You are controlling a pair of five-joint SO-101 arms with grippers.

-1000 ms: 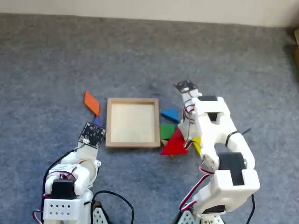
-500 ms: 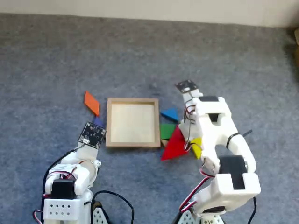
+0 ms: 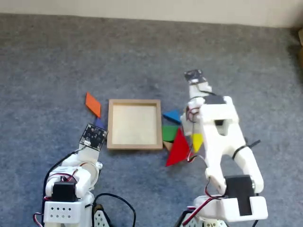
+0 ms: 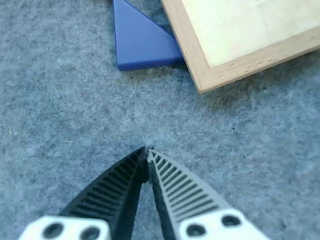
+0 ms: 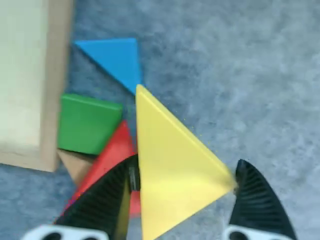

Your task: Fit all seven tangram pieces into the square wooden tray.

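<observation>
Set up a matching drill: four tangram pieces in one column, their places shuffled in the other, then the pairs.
1 orange parallelogram piece
2 dark blue triangle piece
3 yellow triangle piece
4 green square piece

A between the jaws of the right gripper
B against the square wooden tray's outer edge
C alone, apart from the tray
D beside the tray, by the red triangle piece

Pairs: 1-C, 2-B, 3-A, 4-D

Grey felt-like carpet spread across the whole scene, faintly mottled, a pale cream strip, perhaps a wall or skirting, along the 12 o'clock edge, a small brown shape cut off at 2 o'clock.
</observation>
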